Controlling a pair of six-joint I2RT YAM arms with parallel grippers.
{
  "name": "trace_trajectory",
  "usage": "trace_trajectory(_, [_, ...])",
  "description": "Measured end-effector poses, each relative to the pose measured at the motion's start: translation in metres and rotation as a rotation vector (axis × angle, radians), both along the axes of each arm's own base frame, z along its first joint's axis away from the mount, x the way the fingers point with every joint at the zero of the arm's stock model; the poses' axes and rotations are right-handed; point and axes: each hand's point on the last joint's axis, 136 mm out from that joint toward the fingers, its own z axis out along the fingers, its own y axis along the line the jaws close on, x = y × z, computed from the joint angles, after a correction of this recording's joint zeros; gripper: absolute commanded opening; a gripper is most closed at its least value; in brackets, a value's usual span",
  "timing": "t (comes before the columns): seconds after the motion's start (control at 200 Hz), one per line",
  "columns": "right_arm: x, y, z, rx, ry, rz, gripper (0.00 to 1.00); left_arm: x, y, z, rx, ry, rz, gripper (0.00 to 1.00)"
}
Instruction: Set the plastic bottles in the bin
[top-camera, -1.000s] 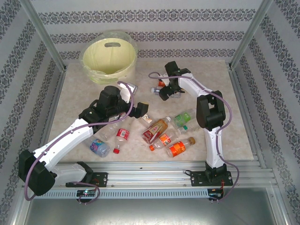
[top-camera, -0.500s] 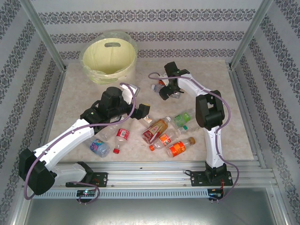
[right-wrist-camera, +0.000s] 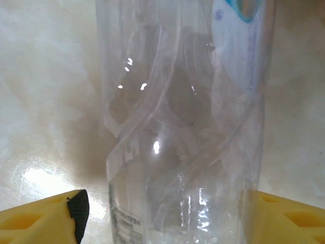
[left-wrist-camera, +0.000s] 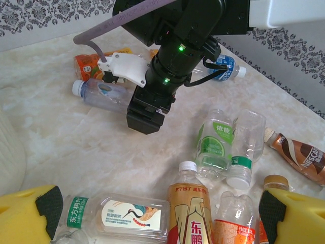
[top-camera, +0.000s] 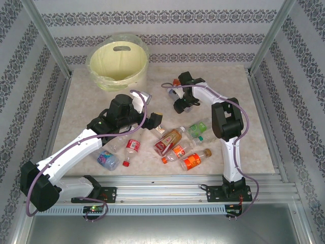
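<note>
The pale-yellow bin [top-camera: 118, 62] stands at the back left. Several plastic bottles [top-camera: 177, 145] lie scattered mid-table. My left gripper [top-camera: 154, 121] [left-wrist-camera: 162, 221] hangs open above them, nothing between its yellow fingers [left-wrist-camera: 30, 216]; below it lie a gold-and-red labelled bottle [left-wrist-camera: 195, 213] and a flat clear one [left-wrist-camera: 134, 216]. My right gripper [top-camera: 179, 104] [right-wrist-camera: 170, 223] points down over a clear bottle [right-wrist-camera: 183, 127] [left-wrist-camera: 101, 94] lying on the table. Its jaws straddle the bottle; one pad [right-wrist-camera: 78, 208] stands a little off it, the other finger touches it.
An orange-labelled bottle [left-wrist-camera: 89, 63] and a blue-labelled one [left-wrist-camera: 223, 68] lie beside my right gripper. Green-labelled bottles [left-wrist-camera: 216, 140] and a brown coffee bottle [left-wrist-camera: 299, 155] lie right of centre. Metal frame posts [top-camera: 48, 40] and patterned walls close in the table.
My right gripper's jaws have narrowed around the clear bottle and its wrist has shifted slightly. My left gripper has held almost still.
</note>
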Motion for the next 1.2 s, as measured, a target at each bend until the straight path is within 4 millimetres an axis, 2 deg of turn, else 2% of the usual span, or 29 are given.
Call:
trace_trajectory(0.22, [0.000,0.001,0.000,0.010,0.001,-0.029,0.58,0.000,0.000,-0.001,0.003,0.001,-0.001,1.00])
trace_trajectory(0.34, [0.001,0.002,0.001,0.018,-0.003,-0.038,0.46,0.000,0.000,-0.001,0.003,0.002,-0.001,1.00])
trace_trajectory(0.53, [-0.015,0.005,0.010,0.081,0.012,-0.076,0.45,-0.001,0.001,-0.001,0.007,0.008,-0.001,1.00])
trace_trajectory(0.659, [-0.034,0.009,0.036,0.178,-0.015,-0.123,0.46,-0.002,0.002,0.005,-0.001,0.026,0.012,1.00])
trace_trajectory(0.839, [-0.057,0.014,0.096,0.365,-0.118,-0.191,0.47,-0.003,0.000,0.020,-0.070,0.079,0.050,1.00])
trace_trajectory(0.909, [-0.066,0.018,0.112,0.432,-0.144,-0.204,0.47,-0.002,-0.001,0.024,-0.102,0.113,0.072,1.00])
trace_trajectory(1.034, [-0.083,0.024,0.125,0.534,-0.151,-0.221,0.47,0.003,-0.005,0.026,-0.166,0.177,0.110,1.00])
trace_trajectory(1.204, [-0.114,0.034,0.133,0.650,-0.123,-0.226,0.47,0.008,-0.017,0.013,-0.229,0.293,0.138,1.00])
